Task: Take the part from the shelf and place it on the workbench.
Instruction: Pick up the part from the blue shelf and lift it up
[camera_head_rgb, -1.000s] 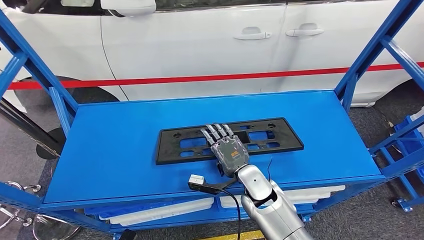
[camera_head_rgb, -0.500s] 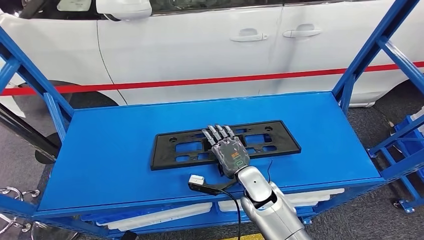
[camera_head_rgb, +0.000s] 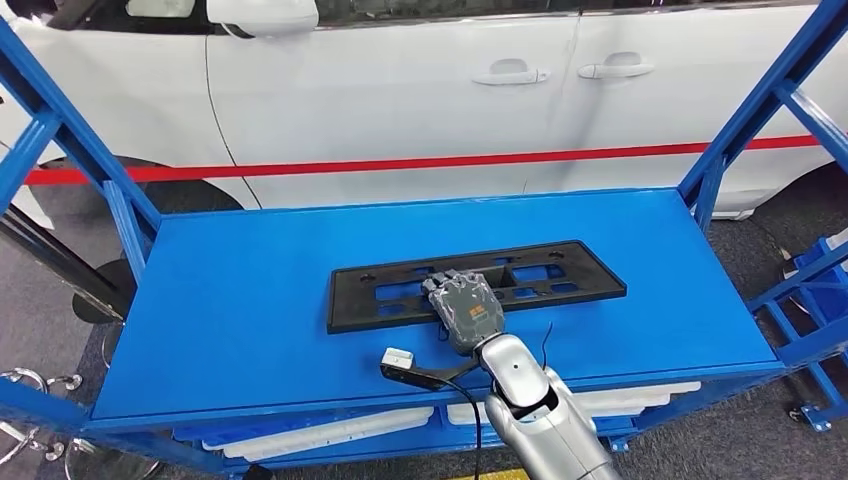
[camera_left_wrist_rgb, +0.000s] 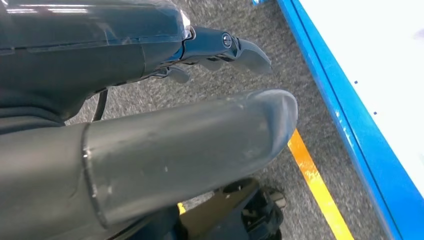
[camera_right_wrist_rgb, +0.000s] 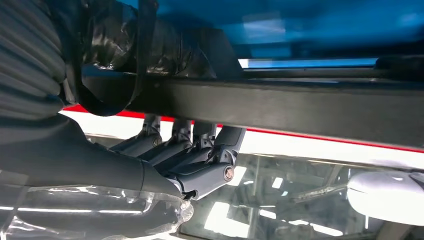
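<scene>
On the top deck of a blue steel shelf (camera_head_rgb: 250, 290), a flat black part (camera_head_rgb: 560, 275), a long rectangular frame pierced with cut-outs, lay lengthwise near the middle, parallel to the deck's front edge. Reaching in from below, the robot's silver right arm (camera_head_rgb: 535, 410) had its right hand (camera_head_rgb: 465, 308) resting palm-down on the part's near rail, slightly left of the frame's centre, with the fingers curled down through an opening in the frame. From the right wrist camera, those dark fingers (camera_right_wrist_rgb: 200, 160) were seen bent around a black bar of the part (camera_right_wrist_rgb: 310, 110), hooked over its edge, the thumb hidden from view; the part itself looked flat against the shelf in the head view. A small white-tipped device on a black bracket (camera_head_rgb: 400, 362) stuck out from the wrist above the blue surface, a thin black cable trailing from it. Beyond the shelf stood a white car (camera_head_rgb: 430, 90), its two door handles facing the camera and a red stripe (camera_head_rgb: 400, 162) crossing in front of its lower doors. White trays (camera_head_rgb: 330, 428) sat on the tier beneath. Seen from its own wrist camera, the left hand (camera_left_wrist_rgb: 190, 115) hung over grey carpeted floor (camera_left_wrist_rgb: 260, 30) beside a yellow floor line (camera_left_wrist_rgb: 315, 185), holding nothing, its thumb extended and its darker fingers loosely stretched apart.
</scene>
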